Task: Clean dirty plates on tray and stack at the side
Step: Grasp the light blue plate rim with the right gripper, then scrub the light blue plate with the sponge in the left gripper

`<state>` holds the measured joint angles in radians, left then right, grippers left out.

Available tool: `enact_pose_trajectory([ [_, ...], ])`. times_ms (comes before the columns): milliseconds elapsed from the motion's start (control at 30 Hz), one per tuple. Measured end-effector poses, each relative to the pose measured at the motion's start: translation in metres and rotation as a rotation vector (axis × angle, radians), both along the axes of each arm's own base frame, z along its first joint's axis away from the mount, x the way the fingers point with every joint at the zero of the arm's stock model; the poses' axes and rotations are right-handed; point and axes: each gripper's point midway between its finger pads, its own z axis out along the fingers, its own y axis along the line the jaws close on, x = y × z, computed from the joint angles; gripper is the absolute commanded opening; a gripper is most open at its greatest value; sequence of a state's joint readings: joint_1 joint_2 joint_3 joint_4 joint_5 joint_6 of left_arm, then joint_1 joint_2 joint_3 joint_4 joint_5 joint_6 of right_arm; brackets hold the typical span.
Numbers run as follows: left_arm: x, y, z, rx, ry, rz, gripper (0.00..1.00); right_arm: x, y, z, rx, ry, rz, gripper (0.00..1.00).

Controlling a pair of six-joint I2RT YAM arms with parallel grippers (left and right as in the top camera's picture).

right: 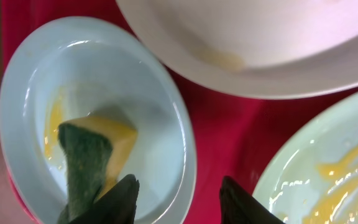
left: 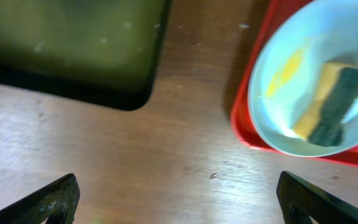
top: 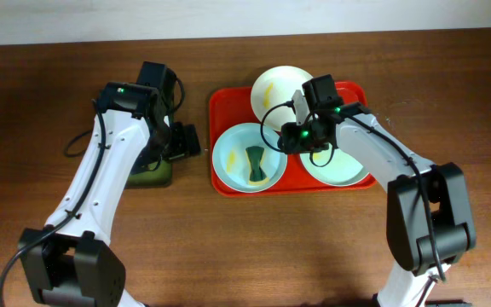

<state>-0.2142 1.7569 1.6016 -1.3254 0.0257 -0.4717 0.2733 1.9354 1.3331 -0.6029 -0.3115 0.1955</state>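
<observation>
My right gripper [right: 179, 202]: parted, empty, above red plastic tray [right: 213, 130], beside pale mint-blue round plate [right: 123, 81] holding yellow-green sponge [right: 95, 155]. My left gripper [left: 179, 199]: spread wide, empty, over wooden table [left: 166, 137].

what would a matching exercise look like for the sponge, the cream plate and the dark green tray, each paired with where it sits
1 sponge
2 cream plate
3 dark green tray

a on the table, left of the red tray
b far end of the red tray
c in the left mint plate

Pairs: 1-c, 2-b, 3-a
</observation>
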Motion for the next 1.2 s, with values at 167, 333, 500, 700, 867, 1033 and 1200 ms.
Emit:
enact_pose_trajectory([
  [167,0.015,-0.036,-0.007,-0.067,-0.081,-0.088,0.77,0.002,-0.002,-0.023,-0.024,0.022,0.01,0.34],
  [333,0.023,-0.056,-0.035,-0.091,-0.134,-0.127,0.66,0.003,-0.003,-0.041,-0.042,0.041,0.01,0.17],
  [500,0.037,-0.111,-0.046,-0.206,-0.228,-0.188,0.7,0.003,-0.002,-0.041,-0.037,0.045,0.012,0.16],
  [700,0.045,-0.152,-0.104,-0.243,-0.179,-0.237,0.63,0.001,-0.001,-0.041,-0.031,0.05,0.014,0.16],
  [867,0.043,-0.17,-0.125,-0.334,-0.132,-0.253,0.57,0.001,-0.001,-0.041,-0.031,0.05,0.014,0.16],
  [1033,0.041,-0.173,-0.124,-0.353,-0.127,-0.259,0.53,0.001,-0.001,-0.041,-0.028,0.051,0.015,0.17],
  [1200,0.032,-0.167,-0.13,-0.285,-0.099,-0.259,0.41,0.001,-0.001,-0.041,-0.028,0.05,0.015,0.17],
])
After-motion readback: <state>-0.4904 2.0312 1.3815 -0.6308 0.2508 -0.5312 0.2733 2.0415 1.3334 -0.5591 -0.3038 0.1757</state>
